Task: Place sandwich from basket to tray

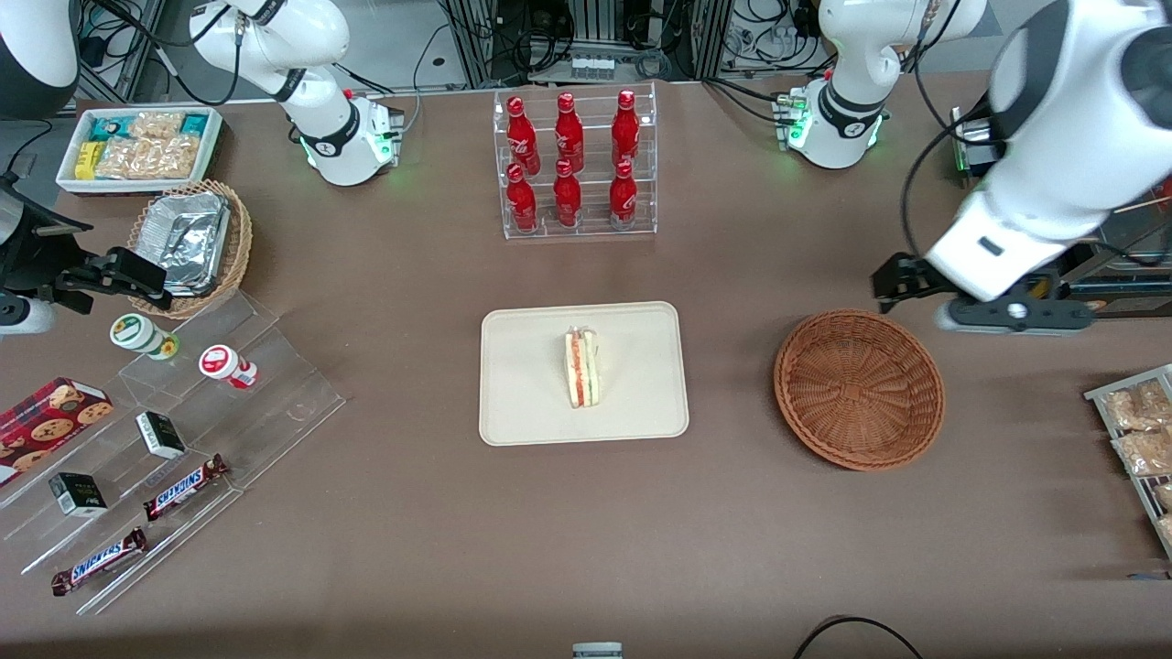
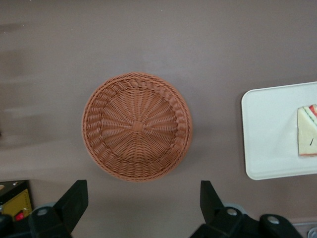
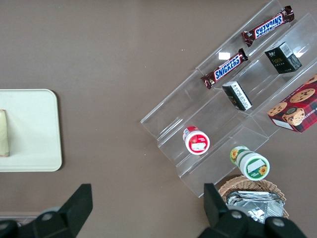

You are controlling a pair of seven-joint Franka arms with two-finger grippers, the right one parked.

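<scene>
The sandwich lies on the cream tray at the middle of the table, filling edge up. The reddish-brown wicker basket stands beside the tray, toward the working arm's end, with nothing in it. My left gripper hovers above the table, just farther from the front camera than the basket. In the left wrist view the gripper is open and holds nothing, with the basket, the tray and part of the sandwich below it.
A clear rack of red bottles stands farther from the front camera than the tray. Toward the parked arm's end are a stepped acrylic shelf with snacks, a tan basket with foil trays and a white bin. Snack packets lie at the working arm's end.
</scene>
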